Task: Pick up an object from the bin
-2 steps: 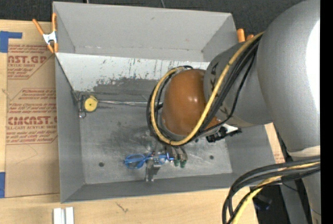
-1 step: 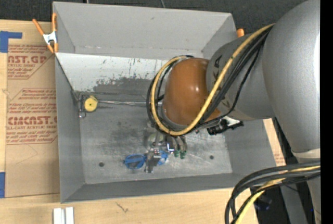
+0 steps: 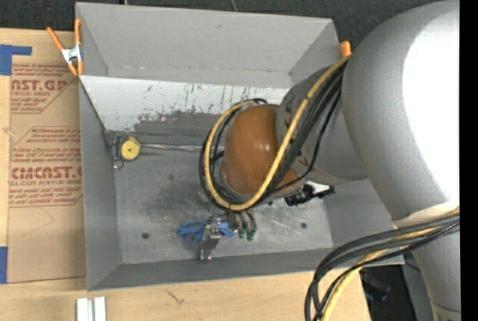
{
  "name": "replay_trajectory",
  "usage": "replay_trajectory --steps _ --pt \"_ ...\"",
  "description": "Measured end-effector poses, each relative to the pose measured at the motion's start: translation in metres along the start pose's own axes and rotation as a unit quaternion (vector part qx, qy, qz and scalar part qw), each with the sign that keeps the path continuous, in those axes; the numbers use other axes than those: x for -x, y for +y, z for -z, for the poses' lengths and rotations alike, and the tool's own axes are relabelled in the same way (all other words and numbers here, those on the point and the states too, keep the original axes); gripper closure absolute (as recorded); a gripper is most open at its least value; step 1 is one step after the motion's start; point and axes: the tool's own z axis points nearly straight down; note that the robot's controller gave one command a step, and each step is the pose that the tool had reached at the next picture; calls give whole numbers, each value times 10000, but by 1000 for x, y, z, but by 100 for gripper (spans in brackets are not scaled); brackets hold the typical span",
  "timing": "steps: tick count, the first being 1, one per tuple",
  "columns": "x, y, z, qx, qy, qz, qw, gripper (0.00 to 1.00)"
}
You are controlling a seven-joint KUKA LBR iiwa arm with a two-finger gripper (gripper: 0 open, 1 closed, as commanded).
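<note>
- Down by the near wall of the bin (image 3: 149, 267), the gripper (image 3: 216, 234) sits low, touching a small blue thing (image 3: 192, 231), with a green bit (image 3: 247, 234) just beside.
- Spread or pinching, I can't tell.
- Farther back on the left, well apart, lies a yellow disc (image 3: 131, 150).

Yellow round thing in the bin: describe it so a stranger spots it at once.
In the grey metal bin, look at the back left corner of its floor. A small disc lies there, the only round yellow piece, far from the blue piece.
</note>
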Motion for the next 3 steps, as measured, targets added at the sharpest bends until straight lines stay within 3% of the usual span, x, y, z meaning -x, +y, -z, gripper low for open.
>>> replay_trajectory --steps 1,2,3 --pt "2 0 2 -5 15 -7 10000 0" --pt "2 1 3 0 37 0 10000 100" --pt "4 2 69 -1 25 3 10000 100"
